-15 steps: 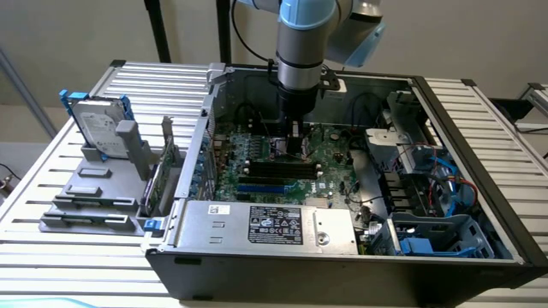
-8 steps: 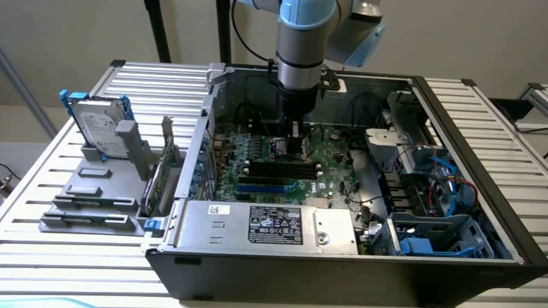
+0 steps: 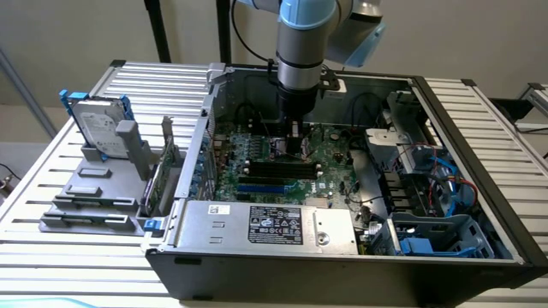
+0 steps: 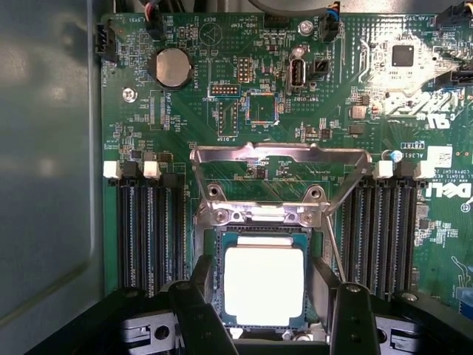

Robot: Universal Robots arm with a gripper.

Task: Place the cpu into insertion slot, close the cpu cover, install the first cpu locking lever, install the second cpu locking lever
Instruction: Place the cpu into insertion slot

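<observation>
Cpu (image 4: 264, 285) lies flat in the insertion slot (image 4: 311, 287), metal top facing up toward the wrist camera. Its outline is close to square, so no long axis stands out. Its edges run parallel to the slot rim and to the black memory slots (image 4: 148, 237) that flank the slot on both sides of the green motherboard (image 4: 222, 96).

The cpu cover (image 4: 281, 154) is swung open. Its silver frame stands clear of the cpu on the hinge side, and the square window leaves the board visible behind it. A thin locking lever (image 4: 335, 248) runs along one side of the slot.

The tool (image 4: 275, 287) stands wide. One of its dark fingers (image 4: 203, 303) sits on each side of the cpu, just outside the slot rim, and nothing is gripped.

In the exterior view, the arm (image 3: 301, 45) hangs nearly vertical from above. The tool (image 3: 294, 146) points straight down into the open computer case (image 3: 342, 269), over the middle of the motherboard. The case lies on its side on the slatted metal table (image 3: 51, 256).
</observation>
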